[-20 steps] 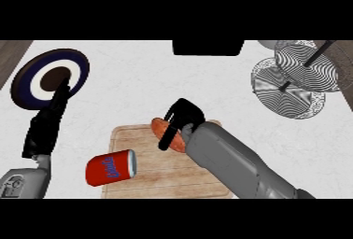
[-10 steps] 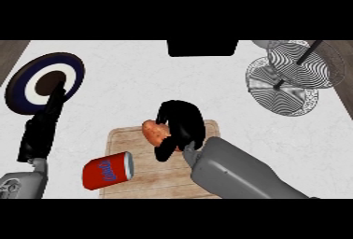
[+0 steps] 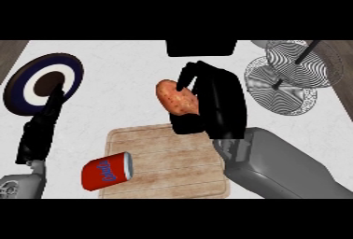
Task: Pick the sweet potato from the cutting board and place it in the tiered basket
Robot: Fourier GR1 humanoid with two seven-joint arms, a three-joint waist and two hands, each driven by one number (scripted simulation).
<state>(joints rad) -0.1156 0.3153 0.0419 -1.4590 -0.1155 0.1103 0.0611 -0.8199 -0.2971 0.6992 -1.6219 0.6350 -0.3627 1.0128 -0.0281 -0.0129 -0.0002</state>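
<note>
**A:** What lies nearest us?

**B:** The cutting board [image 3: 172, 156], at about six o'clock in the view. A red can [image 3: 107, 172] lies on its side toward the board's seven o'clock corner. There is no sweet potato on the wood.

**A:** Then where is it?

**B:** Just past the board's far edge, near the middle of the view. The sweet potato [image 3: 178, 97] sits in the right hand [image 3: 221, 102], with the fingers and thumb curled round it and one fingertip hooked over its top. I judge it clear of the board, so the pick is done.

**A:** And the other hand?

**B:** The left hand [image 3: 40, 128] rests at nine o'clock, fingers straight and holding nothing. A dark-blue and white plate [image 3: 41, 81] lies beyond it at ten o'clock.

**A:** What remains?

**B:** The carry and the placing. The tiered basket [image 3: 272, 91] stands at two o'clock, apart from the potato, and neither wire tier has it yet. A black block [image 3: 200, 46] sits at twelve o'clock, just beyond the hand. I'd say the hand needs to travel toward two o'clock, come down over a tier and let go.
</note>
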